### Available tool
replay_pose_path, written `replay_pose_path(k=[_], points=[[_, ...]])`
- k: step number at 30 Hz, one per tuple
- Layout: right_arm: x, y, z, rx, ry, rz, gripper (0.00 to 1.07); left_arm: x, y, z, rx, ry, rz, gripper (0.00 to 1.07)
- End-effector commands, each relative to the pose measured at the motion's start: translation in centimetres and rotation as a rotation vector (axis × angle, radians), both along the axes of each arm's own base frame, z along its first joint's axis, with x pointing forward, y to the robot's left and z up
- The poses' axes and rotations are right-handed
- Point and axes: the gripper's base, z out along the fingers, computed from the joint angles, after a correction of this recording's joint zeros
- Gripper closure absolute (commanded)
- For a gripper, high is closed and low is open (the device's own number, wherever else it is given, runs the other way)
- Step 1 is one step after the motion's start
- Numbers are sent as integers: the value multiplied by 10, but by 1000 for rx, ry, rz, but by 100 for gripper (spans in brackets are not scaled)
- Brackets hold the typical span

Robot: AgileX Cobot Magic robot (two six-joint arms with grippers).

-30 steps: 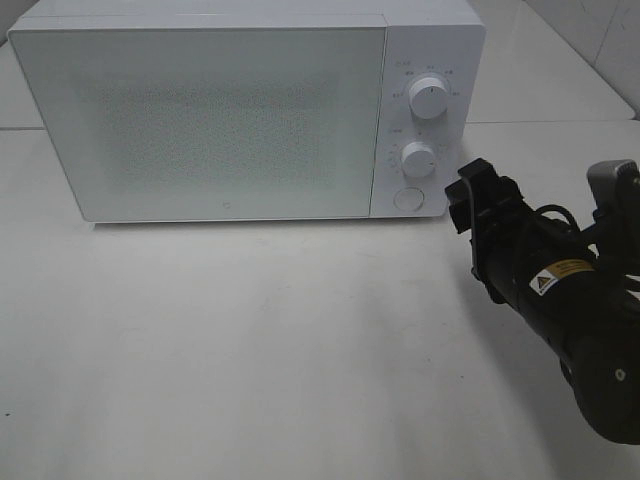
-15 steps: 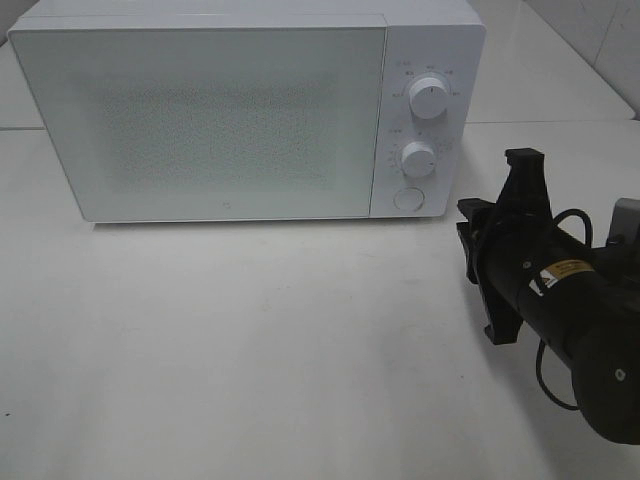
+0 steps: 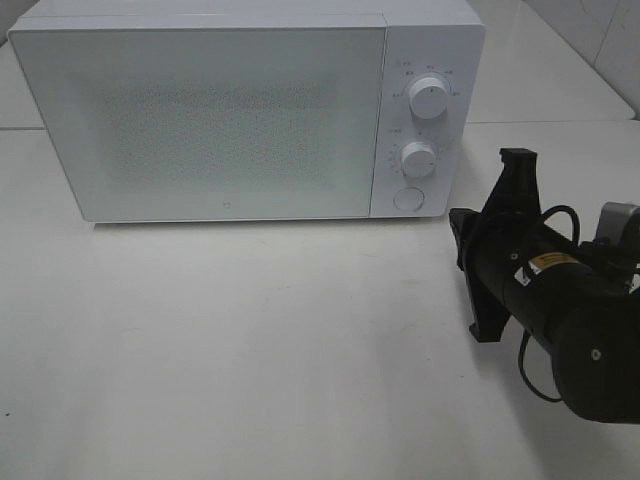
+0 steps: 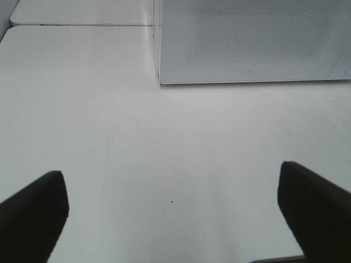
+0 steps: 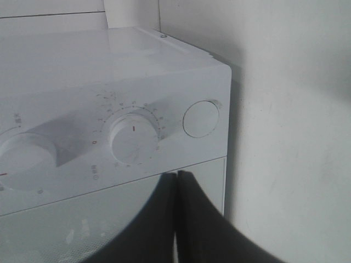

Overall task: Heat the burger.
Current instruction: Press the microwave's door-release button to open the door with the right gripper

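Observation:
The burger is out of view. A white microwave (image 3: 230,110) stands at the back of the table with its door (image 3: 200,125) closed. My right gripper (image 3: 458,228) hovers just right of the microwave's lower front corner, rolled onto its side. In the right wrist view the right gripper (image 5: 176,175) is shut with nothing between its fingers, pointing at the control panel below the lower knob (image 5: 133,136) and round button (image 5: 201,118). My left gripper (image 4: 173,219) is open over bare table in front of the microwave (image 4: 252,38), and it does not show in the exterior view.
The control panel carries an upper knob (image 3: 428,100), a lower knob (image 3: 418,159) and a round button (image 3: 406,199). A white table (image 3: 250,340) spreads in front of the microwave. A seam between table tops (image 4: 82,24) runs behind it.
The right gripper's fingers have stayed shut, and its wrist has rolled onto its side while edging a little left. The left gripper has stayed open and still.

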Motion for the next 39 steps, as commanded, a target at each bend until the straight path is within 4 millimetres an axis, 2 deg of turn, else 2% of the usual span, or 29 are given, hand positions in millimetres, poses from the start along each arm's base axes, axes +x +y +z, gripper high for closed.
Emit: replay_pose_path(k=[1,10,14,26,39], points=[[6,4,-3,1,2,-1,107,-3,0,-1,-3,-28,1,9],[25,20,-19,-24,30,10,107,-3,0,-1,-3,-28,1,9],[34,22,-22,-38,51,22,107,-3,0,-1,-3,-28,1,9],[76,23,-26,-56,76,39,107,-3,0,-1,-3,-28,1,9],[92,29,-37,-65,90,33,107,-3,0,-1,-3,-28,1,9]])
